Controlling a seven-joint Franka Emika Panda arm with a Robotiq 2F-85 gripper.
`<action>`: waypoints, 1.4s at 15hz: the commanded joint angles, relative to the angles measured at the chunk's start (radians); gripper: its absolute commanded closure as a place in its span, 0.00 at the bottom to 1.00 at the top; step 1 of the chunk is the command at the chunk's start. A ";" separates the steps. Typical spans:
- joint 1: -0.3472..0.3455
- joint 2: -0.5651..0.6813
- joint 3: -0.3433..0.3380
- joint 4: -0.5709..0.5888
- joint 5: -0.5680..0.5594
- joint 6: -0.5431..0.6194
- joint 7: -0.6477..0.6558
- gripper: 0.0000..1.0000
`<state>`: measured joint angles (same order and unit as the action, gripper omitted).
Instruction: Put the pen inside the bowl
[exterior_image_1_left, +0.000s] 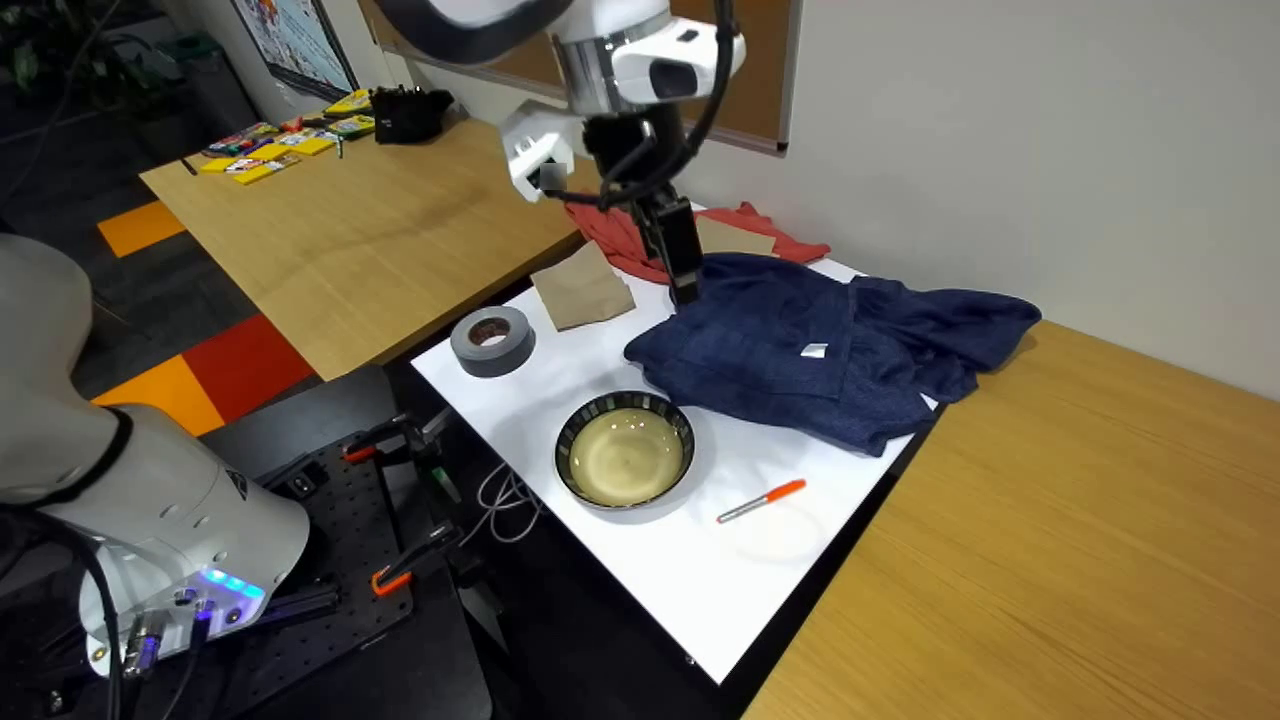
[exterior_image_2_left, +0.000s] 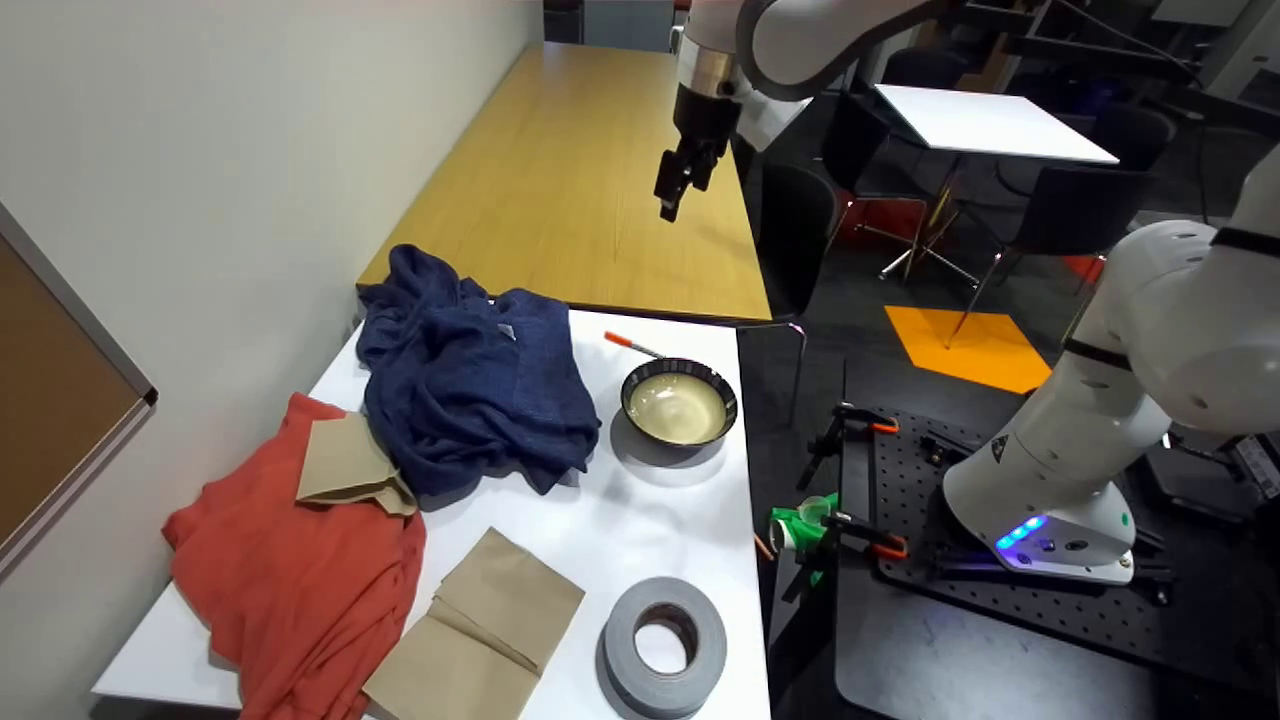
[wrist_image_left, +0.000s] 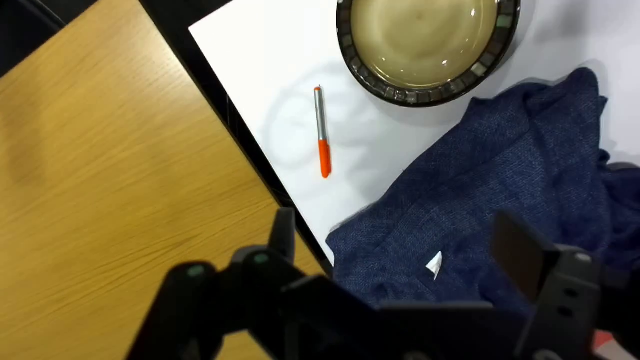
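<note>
The pen (wrist_image_left: 322, 132) is lying beside the bowl (exterior_image_1_left: 627, 455), and the hand (wrist_image_left: 400, 240) is holding nothing

The hand is hanging high over the worktop (exterior_image_1_left: 700, 580), well apart from the pen and the bowl. In the wrist view its two fingers (wrist_image_left: 283, 232) are standing wide apart, with nothing sitting between them. That gap is likely giving them room for going around a thin thing.

The pen is lying flat on the white worktop, near the bowl but outside it and not touching it. Its silver end is lying closer to the bowl than its orange cap. Nothing is propping the pen up, so the next move is probably calling for reaching right down, with one finger on each side. The pen is looking round, so a clumsy nudge may be sending it rolling.

The bowl is sitting upright with its wide mouth facing up, so it is looking ready. The pen is looking shorter than the bowl is wide, so it should be fitting inside. The blue cloth (exterior_image_1_left: 780, 350) is lying in a heap near them both.
</note>
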<state>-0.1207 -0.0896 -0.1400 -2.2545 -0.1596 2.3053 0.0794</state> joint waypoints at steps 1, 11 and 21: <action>-0.024 0.096 -0.021 -0.002 0.053 0.128 -0.021 0.00; -0.032 0.280 -0.026 0.011 0.135 0.220 -0.046 0.00; -0.025 0.376 -0.057 0.052 0.070 0.327 0.038 0.00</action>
<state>-0.1503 0.2226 -0.1756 -2.2392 -0.0571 2.5575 0.0595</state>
